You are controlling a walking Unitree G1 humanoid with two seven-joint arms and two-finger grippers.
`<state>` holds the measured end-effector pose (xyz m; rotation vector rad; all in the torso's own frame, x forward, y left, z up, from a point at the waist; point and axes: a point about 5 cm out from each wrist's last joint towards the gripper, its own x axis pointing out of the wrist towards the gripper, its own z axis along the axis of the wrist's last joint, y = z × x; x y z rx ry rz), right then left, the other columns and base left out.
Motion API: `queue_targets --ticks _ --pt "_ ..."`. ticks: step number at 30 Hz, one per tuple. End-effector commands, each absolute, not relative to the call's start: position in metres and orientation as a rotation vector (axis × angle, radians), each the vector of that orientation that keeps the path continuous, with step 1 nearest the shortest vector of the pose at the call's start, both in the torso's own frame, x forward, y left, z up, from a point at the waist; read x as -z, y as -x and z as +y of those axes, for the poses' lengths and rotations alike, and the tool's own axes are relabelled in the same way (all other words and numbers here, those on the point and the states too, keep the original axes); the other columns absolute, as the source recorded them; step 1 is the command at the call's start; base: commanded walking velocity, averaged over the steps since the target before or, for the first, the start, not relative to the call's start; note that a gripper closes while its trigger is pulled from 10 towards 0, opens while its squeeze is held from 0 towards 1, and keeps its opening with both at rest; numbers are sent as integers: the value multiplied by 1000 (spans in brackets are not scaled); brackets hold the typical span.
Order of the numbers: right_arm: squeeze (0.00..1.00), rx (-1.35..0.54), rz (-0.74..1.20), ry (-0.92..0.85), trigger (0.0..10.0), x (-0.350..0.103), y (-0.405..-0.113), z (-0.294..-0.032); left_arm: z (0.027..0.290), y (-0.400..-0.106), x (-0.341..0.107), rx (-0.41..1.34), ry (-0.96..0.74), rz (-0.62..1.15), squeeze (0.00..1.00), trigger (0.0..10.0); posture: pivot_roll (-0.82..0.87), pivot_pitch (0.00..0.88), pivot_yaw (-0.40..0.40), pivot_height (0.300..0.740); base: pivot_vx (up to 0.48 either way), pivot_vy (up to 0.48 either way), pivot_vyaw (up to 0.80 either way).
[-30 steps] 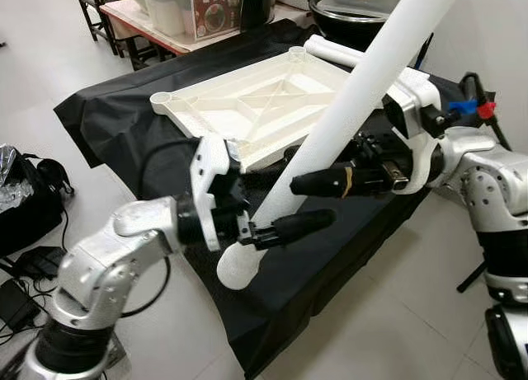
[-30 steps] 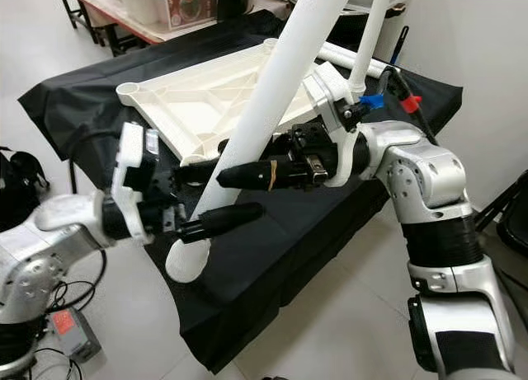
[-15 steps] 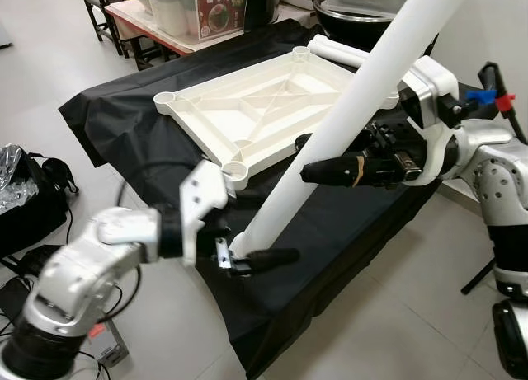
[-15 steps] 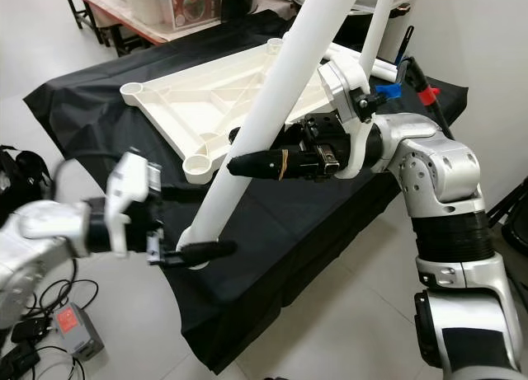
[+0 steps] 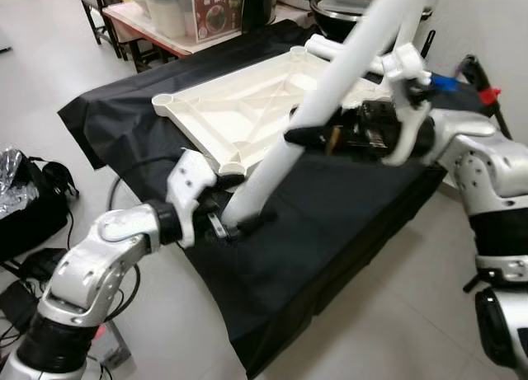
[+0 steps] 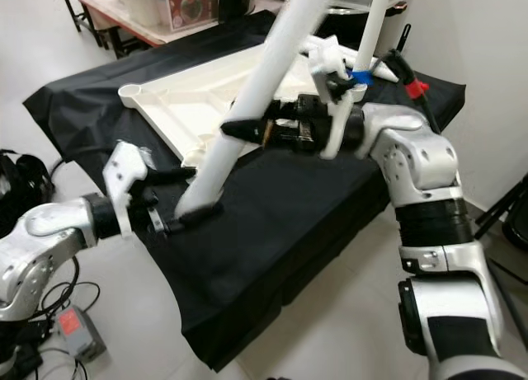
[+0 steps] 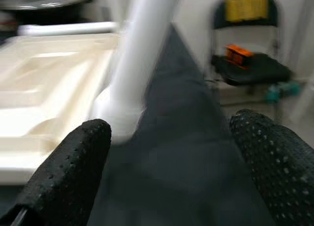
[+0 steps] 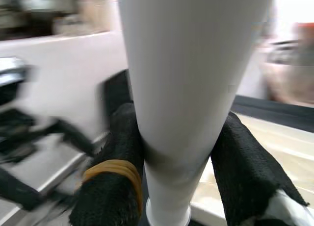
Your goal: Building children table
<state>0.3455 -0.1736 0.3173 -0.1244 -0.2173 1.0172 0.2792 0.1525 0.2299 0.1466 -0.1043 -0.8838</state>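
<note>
— Where is the white table leg (image 5: 330, 79)?

— It leans steeply across the middle of the scene, its top running off toward 12 o'clock and its foot in the air above the black cloth (image 5: 346, 223) just at the near corner of the white tabletop (image 5: 247, 108), which lies upside down with its ribs and round corner sockets showing.

— And the right gripper (image 6: 247, 129)?

— Clamped on the leg partway up; in the wrist view the two black fingers (image 8: 110, 187) press either side of the tapering white tube, one wearing a yellow band.

— The left gripper (image 5: 239, 223)?

— Down at the leg's foot, at about 7 o'clock from the tabletop. Its fingers (image 7: 64, 172) are spread wide, and the foot is between and beyond them; I cannot tell whether either finger touches it.

— What else is about?

— A second white leg (image 6: 375, 30) stands upright at 1 o'clock, another (image 5: 342, 52) lies along the tabletop's far edge, a red-topped side table (image 5: 165, 34) at 11 o'clock, and a black bag (image 5: 29, 199) on the floor at 9 o'clock.
</note>
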Motion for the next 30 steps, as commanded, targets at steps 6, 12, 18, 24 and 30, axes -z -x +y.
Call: queue_targets --ticks 6,12,18,24,30 --pt "0 -763 -284 50 0 -326 -359 -181 156 -277 -217 804 -122 -95 0 10000 -19 106 -14 740 0 0 0" --pt "0 -760 -371 -24 10000 -328 -353 -171 161 -295 -221 495 -18 -201 0 10000 -20 111 -19 740 0 0 0" --pt "0 -759 -366 -55 10000 -322 -347 -161 165 -295 -222 396 35 -233 0 10000 -21 115 -19 740 0 0 0" --pt "0 -923 -363 -126 10000 -309 -315 -128 171 -287 -227 334 110 -300 0 10000 -23 111 -25 740 52 0 0" --pt "0 -976 -328 -141 10000 -299 -303 -117 178 -285 -226 285 122 -311 0 10000 -23 107 -30 740 305 0 0"
